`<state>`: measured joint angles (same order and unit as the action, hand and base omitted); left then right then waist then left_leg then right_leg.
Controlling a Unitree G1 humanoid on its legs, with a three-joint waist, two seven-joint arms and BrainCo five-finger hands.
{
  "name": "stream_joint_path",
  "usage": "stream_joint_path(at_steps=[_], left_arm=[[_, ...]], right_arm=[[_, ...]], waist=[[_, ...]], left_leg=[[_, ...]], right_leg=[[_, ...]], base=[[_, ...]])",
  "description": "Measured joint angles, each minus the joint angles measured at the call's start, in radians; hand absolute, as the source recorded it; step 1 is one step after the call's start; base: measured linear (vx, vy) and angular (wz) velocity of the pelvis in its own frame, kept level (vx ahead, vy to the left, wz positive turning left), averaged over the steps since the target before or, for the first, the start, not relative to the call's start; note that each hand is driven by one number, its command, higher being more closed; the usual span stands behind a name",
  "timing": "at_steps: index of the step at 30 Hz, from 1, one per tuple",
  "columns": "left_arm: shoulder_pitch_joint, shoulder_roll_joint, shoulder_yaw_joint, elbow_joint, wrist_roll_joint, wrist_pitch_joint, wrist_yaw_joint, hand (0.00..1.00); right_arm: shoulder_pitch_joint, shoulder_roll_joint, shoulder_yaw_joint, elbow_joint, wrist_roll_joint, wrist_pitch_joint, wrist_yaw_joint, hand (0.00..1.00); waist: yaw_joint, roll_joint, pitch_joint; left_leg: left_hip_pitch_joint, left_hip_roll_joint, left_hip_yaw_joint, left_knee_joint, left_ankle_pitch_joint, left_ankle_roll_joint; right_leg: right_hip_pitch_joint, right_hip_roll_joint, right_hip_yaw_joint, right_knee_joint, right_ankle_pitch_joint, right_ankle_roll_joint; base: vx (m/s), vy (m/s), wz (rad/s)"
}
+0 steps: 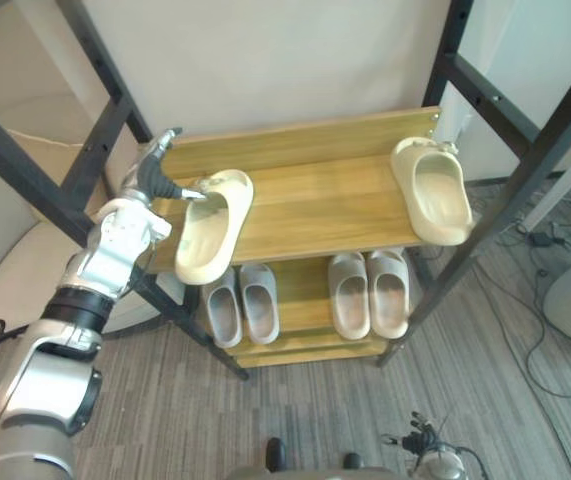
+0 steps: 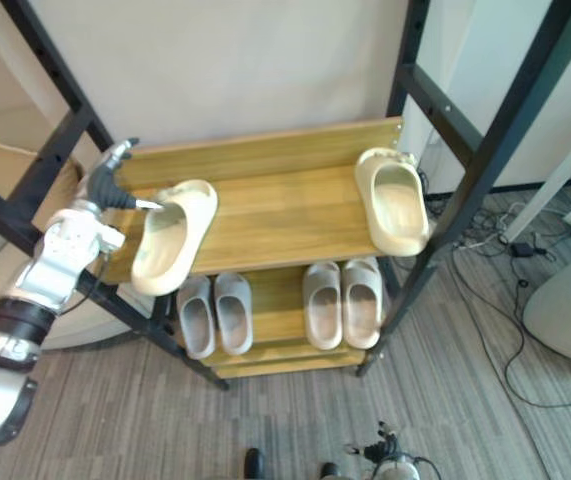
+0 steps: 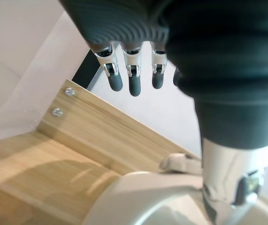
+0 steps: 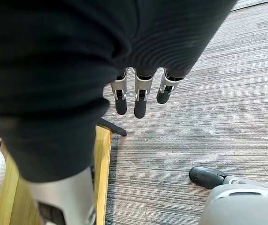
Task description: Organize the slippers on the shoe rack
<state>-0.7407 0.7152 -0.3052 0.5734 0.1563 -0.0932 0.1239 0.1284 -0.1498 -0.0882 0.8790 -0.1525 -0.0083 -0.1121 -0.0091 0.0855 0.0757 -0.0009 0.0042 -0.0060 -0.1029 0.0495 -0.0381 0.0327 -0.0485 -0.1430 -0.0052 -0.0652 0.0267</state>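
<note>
One cream slipper (image 1: pixel 435 190) sits at the right end of the top shelf (image 1: pixel 315 200); the other slipper (image 1: pixel 210 225) overhangs its left front edge. Your left hand (image 1: pixel 155 180) has its thumb touching that one, fingers (image 3: pixel 134 86) straight, side by side, raised clear of it. Your right hand (image 4: pixel 141 101) hangs with its fingers straight.

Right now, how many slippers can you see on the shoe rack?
6. On the top shelf: left cream slipper, right cream slipper. On the lower shelf: left grey pair, right grey pair. The top shelf may hide more.
</note>
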Motion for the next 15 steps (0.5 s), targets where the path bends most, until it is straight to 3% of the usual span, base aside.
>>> stream_joint_path(at_steps=[14,15], left_arm=[[-0.035,-0.002,-0.037,0.049,0.068,0.019,0.003,0.0],[-0.037,-0.002,-0.037,0.056,0.077,0.019,0.005,1.0]], right_arm=[[-0.003,0.0,0.0,0.0,0.0,0.0,0.007,0.0],[-0.003,0.001,0.0,0.0,0.0,0.0,0.007,0.0]], waist=[[0.002,-0.001,0.001],[0.002,-0.001,0.001]], left_leg=[[-0.02,0.003,0.017,0.0,0.0,-0.001],[-0.02,0.003,0.019,0.0,0.0,-0.001]], right_leg=[[-0.033,0.003,0.015,0.011,0.001,-0.001],[-0.036,0.003,0.016,0.014,0.001,-0.001]], base=[[0.0,-0.001,-0.03],[-0.02,0.0,-0.06]])
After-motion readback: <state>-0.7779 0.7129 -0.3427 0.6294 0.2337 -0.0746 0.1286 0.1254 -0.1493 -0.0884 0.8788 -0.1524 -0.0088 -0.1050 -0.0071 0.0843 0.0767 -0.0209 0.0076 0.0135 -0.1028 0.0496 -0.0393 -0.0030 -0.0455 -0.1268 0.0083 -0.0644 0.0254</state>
